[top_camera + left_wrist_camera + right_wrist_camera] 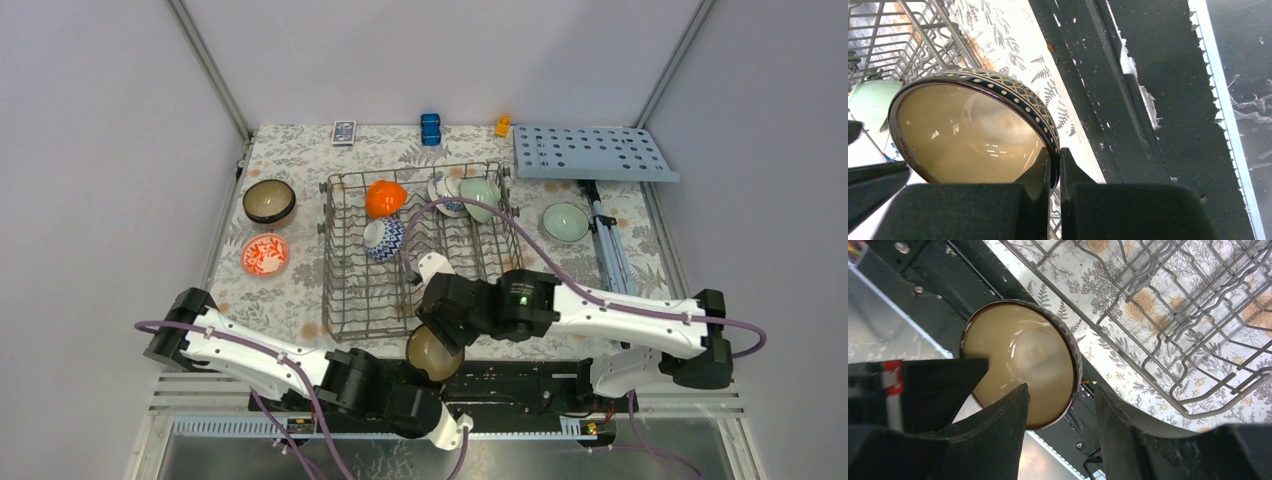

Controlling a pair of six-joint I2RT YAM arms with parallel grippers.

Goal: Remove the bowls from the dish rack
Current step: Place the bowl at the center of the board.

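1. Floral tabletop (290, 290) carries the dish rack (372, 333); the tan-lined bowl (968, 135) is held up just in front of its near edge.
2. Left gripper (1055, 160): jaws pinched on the bowl's near rim.
3. Right gripper (1062, 390): jaws parted, astride the far rim, one finger inside.

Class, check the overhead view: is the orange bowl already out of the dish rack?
No, the orange bowl sits inside the dish rack, near its far left corner.
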